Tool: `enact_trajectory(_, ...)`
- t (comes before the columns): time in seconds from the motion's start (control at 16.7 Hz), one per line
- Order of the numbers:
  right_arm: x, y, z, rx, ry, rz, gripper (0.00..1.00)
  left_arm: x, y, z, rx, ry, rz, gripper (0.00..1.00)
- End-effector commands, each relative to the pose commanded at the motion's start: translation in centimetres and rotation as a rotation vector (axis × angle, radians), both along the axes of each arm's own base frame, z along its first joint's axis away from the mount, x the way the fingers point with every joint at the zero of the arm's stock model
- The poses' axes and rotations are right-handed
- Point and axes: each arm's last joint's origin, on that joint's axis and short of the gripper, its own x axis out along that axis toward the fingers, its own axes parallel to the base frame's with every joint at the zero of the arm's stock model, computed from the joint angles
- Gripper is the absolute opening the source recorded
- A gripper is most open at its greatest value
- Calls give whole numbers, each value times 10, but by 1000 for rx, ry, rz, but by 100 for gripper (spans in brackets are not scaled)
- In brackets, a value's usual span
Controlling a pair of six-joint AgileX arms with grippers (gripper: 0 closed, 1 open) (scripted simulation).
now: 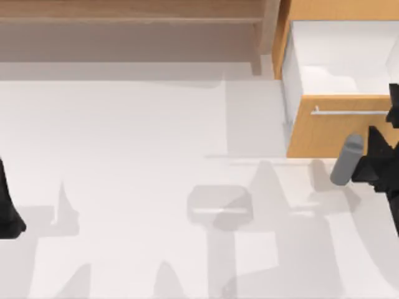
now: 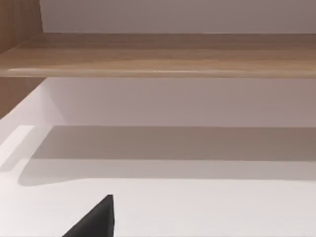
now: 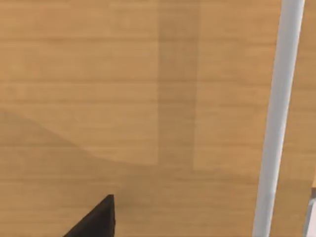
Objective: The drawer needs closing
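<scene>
Top view shows my right gripper (image 1: 381, 163) just before the open drawer (image 1: 324, 134) at the table's (image 1: 124, 187) right; its finger state I cannot tell. I'd push squarely below the handle (image 1: 349, 113). Left arm sits parked.

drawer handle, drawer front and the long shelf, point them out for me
drawer handle (image 1: 349, 113), top view, on the silver bar.
drawer front (image 3: 123, 98), right wrist view, on the bare orange-tan panel.
long shelf (image 2: 163, 57), left wrist view, on the top of the brown board.
</scene>
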Motion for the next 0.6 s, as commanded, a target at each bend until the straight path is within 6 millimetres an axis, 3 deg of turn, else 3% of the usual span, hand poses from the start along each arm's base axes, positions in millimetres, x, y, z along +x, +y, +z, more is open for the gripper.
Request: enact_trajectory(0.6,0,0,0,0,0,0,17,0,0,0,0,0,0,100)
